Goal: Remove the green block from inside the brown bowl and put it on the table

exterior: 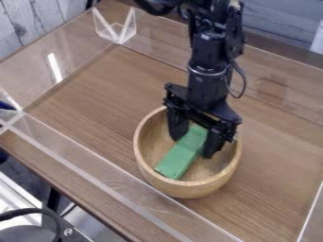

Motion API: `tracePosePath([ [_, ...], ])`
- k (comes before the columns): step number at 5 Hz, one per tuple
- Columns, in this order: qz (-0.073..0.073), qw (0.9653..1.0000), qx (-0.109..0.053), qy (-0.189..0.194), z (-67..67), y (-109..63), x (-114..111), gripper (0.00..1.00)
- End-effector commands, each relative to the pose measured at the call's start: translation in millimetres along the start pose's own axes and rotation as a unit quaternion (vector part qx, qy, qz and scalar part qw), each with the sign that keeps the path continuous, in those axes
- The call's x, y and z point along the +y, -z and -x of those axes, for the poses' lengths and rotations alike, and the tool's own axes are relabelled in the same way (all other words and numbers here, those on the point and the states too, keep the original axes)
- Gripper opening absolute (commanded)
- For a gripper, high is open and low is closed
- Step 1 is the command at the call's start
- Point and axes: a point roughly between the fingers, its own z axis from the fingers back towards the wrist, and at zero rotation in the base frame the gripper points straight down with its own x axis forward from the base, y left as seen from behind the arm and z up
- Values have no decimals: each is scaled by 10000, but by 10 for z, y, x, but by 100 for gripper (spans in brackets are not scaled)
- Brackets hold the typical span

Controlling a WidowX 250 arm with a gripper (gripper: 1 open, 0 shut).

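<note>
The green block [183,155] lay inside the round light-tan wooden bowl [161,171], on the brown wood-grain table [85,101]. Just to the right, the black robot arm's fingers [205,126] reached over the bowl's far side, spread open.

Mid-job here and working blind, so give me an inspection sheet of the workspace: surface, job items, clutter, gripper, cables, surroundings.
Surface: wood-grain tabletop, clear low walls along its edges.
Job items: green block inside the brown bowl, lying tilted across it; not out on the table.
Clutter: nothing seen.
Gripper: black gripper open, over the bowl at the block's far end; contact unclear.
Cables: thin dark cable looping beside the arm.
Surroundings: black equipment at lower left, partly out of view.
</note>
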Motion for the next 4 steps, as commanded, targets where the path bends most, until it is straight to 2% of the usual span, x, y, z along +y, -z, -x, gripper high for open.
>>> tracePosePath([
  [1, 25, 9997, -256, 38, -57, -101, -12, 100],
  [4, 82, 9992, -386, 41, -60, -131, -21, 100],
])
